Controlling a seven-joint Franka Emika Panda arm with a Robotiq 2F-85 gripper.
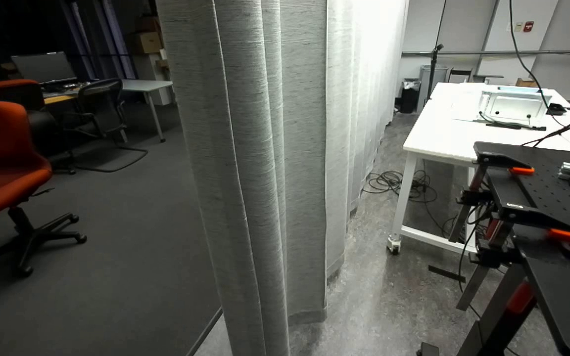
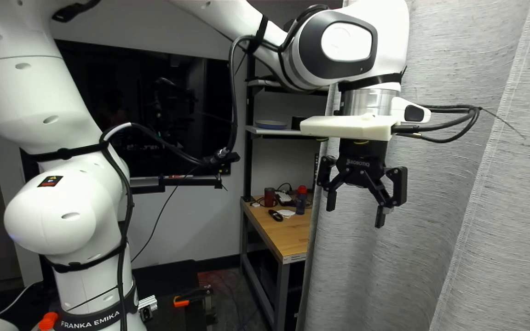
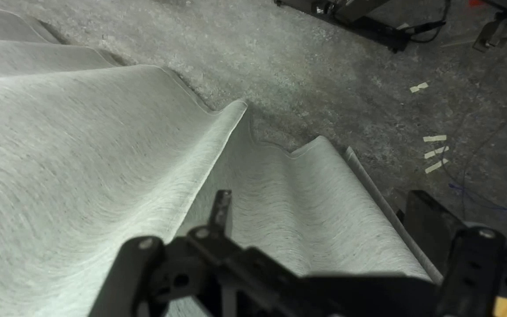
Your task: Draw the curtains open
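The pale grey curtain hangs floor-length in vertical folds in both exterior views (image 1: pixel 305 148) (image 2: pixel 421 266). In the wrist view the curtain (image 3: pixel 104 145) fills the left and middle, and its hem lies along the floor. My gripper (image 2: pixel 355 210) points down in front of the curtain near its free edge, with the fingers spread and nothing held. In the wrist view the gripper (image 3: pixel 322 198) has its left finger over the folds and its right finger just beyond the curtain's edge. I cannot tell whether a finger touches the fabric. The curtain's top is out of view.
A wooden desk (image 2: pixel 288 230) with a mug and bottle stands behind the curtain's edge. A white table (image 1: pixel 433 123), a black workbench (image 1: pixel 557 198) with orange clamps and floor cables are on the curtain's brighter side. A red chair (image 1: pixel 3 153) stands on the dark side.
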